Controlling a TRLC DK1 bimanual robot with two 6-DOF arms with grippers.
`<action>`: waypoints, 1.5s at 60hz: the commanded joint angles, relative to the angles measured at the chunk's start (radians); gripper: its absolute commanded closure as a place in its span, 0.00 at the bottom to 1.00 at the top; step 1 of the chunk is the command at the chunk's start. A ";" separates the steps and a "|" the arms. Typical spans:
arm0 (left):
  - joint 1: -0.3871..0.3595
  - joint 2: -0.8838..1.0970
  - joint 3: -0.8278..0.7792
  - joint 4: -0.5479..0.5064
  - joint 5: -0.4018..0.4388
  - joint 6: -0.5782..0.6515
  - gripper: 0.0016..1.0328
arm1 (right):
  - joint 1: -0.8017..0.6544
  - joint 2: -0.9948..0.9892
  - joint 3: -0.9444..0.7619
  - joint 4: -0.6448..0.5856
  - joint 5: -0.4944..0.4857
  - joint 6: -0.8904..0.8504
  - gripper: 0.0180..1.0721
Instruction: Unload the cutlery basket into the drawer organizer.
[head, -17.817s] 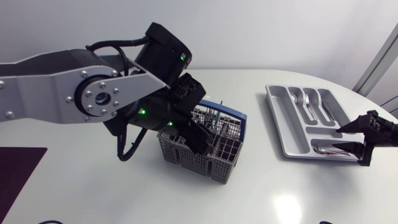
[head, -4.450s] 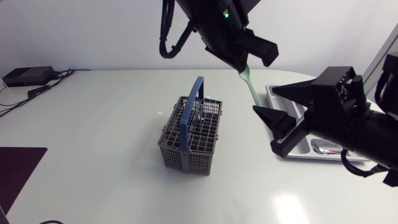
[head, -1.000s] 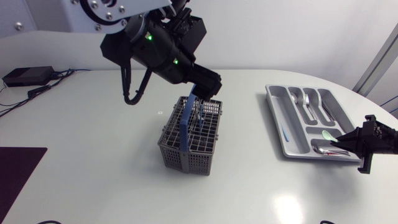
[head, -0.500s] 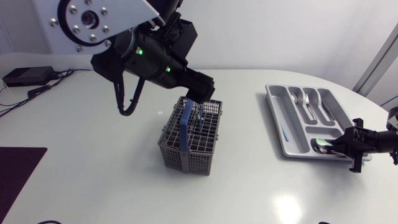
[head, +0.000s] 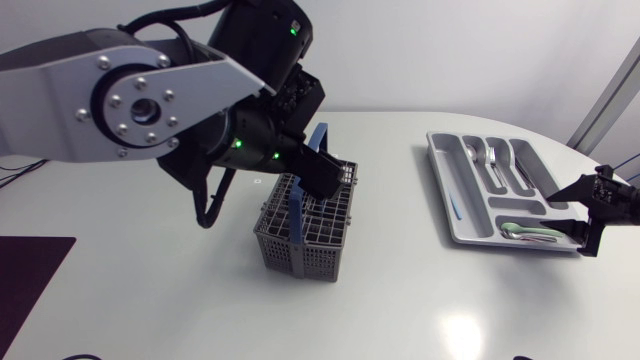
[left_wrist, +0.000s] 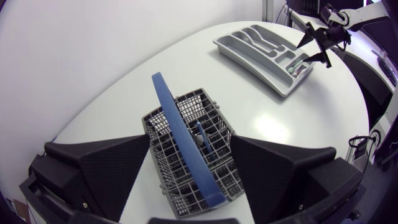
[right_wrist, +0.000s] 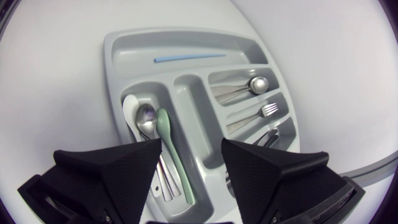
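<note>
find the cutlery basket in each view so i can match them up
Head view: cutlery basket mid-table, under the left gripper.
Left wrist view: basket below, between that gripper's open fingers.
Right wrist view: not in it.
Shared landmark: the drawer organizer, in all three views.

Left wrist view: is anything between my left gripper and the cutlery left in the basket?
Yes. The blue handle of the basket stands upright between the fingers of the open left gripper, across the basket's middle. The remaining cutlery stands close beside that handle, so it likely crowds a straight descent. Nothing else visible covers the cutlery.
</note>
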 joint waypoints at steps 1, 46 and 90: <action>-0.005 -0.041 -0.040 0.019 -0.012 0.023 0.05 | 0.033 -0.109 -0.073 -0.042 -0.037 0.069 0.18; -0.002 -0.240 -0.283 0.171 -0.031 0.109 0.05 | 0.856 -0.381 -0.126 -0.005 -0.094 1.069 0.25; 0.001 -0.332 -0.373 0.223 -0.031 0.133 0.05 | 1.060 -0.027 0.133 0.097 -0.060 1.298 0.60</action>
